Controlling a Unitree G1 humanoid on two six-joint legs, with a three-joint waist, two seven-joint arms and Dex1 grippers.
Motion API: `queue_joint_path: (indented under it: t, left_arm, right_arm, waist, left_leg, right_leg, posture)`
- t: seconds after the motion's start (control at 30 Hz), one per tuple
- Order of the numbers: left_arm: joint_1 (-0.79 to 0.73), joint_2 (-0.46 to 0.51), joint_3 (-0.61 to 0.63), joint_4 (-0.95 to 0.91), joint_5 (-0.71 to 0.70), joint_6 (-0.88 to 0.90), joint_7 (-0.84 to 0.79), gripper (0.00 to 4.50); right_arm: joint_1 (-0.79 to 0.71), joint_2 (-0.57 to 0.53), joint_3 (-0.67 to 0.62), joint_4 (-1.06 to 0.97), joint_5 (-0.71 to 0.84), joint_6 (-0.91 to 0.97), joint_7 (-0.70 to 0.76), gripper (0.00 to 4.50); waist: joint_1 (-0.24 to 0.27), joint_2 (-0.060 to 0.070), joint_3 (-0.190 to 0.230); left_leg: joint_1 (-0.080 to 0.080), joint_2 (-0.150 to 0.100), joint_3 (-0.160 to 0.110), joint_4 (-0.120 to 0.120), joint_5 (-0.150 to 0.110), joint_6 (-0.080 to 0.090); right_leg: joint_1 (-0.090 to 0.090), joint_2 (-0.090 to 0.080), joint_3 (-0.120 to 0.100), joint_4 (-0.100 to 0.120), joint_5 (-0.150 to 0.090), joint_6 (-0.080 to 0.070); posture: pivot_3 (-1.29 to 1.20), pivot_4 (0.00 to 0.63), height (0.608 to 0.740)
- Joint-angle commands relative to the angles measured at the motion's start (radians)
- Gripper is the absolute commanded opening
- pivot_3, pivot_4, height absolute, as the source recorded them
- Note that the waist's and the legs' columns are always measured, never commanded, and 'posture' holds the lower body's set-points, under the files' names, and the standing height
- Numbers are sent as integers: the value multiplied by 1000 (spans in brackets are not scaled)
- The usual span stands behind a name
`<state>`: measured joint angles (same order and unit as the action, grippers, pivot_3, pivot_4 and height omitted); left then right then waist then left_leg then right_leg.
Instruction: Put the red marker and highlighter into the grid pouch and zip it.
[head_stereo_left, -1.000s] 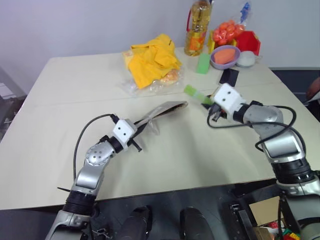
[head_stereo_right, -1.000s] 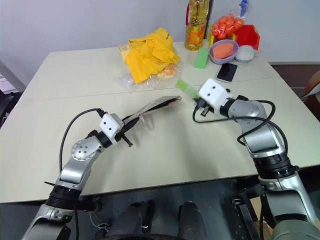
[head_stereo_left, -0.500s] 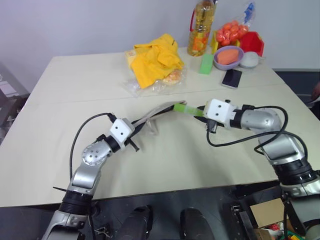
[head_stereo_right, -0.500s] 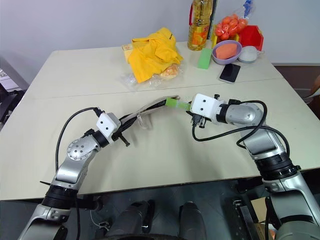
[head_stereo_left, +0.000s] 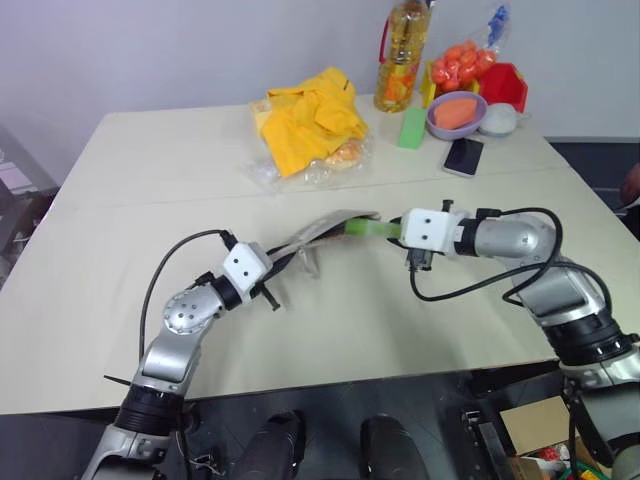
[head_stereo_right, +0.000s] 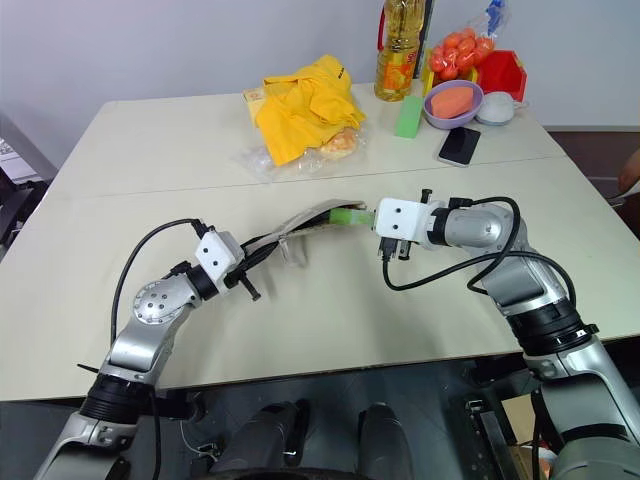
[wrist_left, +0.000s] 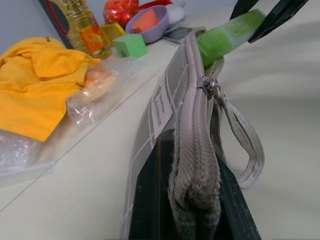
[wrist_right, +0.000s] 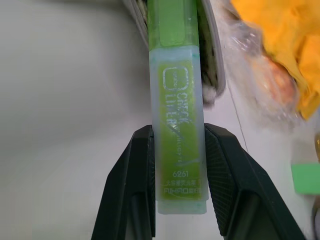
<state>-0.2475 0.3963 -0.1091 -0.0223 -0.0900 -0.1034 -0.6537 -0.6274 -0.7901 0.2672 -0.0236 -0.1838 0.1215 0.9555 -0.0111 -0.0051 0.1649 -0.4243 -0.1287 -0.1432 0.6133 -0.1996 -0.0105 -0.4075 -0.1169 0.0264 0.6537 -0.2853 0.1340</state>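
Observation:
My left gripper (head_stereo_left: 273, 274) is shut on the near end of the grid pouch (head_stereo_left: 322, 227), holding it off the table with its zipper edge up and its mouth facing the right arm. In the left wrist view the grey grid fabric, the white label and the wrist loop (wrist_left: 240, 145) show. My right gripper (wrist_right: 177, 132) is shut on the lime-green highlighter (wrist_right: 176, 125). The highlighter's (head_stereo_left: 372, 229) far end sits in the pouch mouth (wrist_right: 210, 60). The red marker is out of view.
At the back of the table (head_stereo_left: 130, 230) lie a yellow cloth (head_stereo_left: 305, 115) on a clear plastic bag, an oil bottle (head_stereo_left: 398, 55), a green block (head_stereo_left: 411, 128), a purple bowl (head_stereo_left: 455, 110), a phone (head_stereo_left: 463, 155) and a red container (head_stereo_left: 503, 82).
My right gripper has carried the highlighter left and down from above the table into the pouch mouth, rolling as it went. The left gripper has kept hold of the pouch in place.

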Motion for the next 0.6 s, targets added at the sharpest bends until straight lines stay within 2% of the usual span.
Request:
queue_joint_path:
  t: [0.03,0.17,0.5,0.6]
  left_arm:
    - [-9,10,-22,-51,4,-32,-27,0]
    - [-15,10,-50,-64,7,-34,-50,0]
    - [-9,-3,-67,-106,5,-4,-48,0]
    - [-6,-7,-55,-110,0,13,-35,0]
  right_arm:
    - [-50,-20,25,-69,-28,-47,58,825]
    - [-99,-14,78,-68,-97,-101,84,825]
    - [-131,30,113,-68,-140,-123,118,825]
    - [-138,44,83,-67,-119,-119,113,2316]
  waist:
    - [0,0,0]
    - [0,0,0]
    - [1,0,0]
    - [0,0,0]
  left_leg:
    - [0,0,0,0,0,0]
    - [0,0,0,0,0,0]
    - [0,0,0,0,0,0]
    - [0,0,0,0,0,0]
  right_leg:
    - [0,0,0,0,0,0]
    - [0,0,0,0,0,0]
    - [0,0,0,0,0,0]
    - [0,0,0,0,0,0]
  posture:
    - [0,150,740]
    - [0,150,740]
    - [0,150,740]
    - [0,150,740]
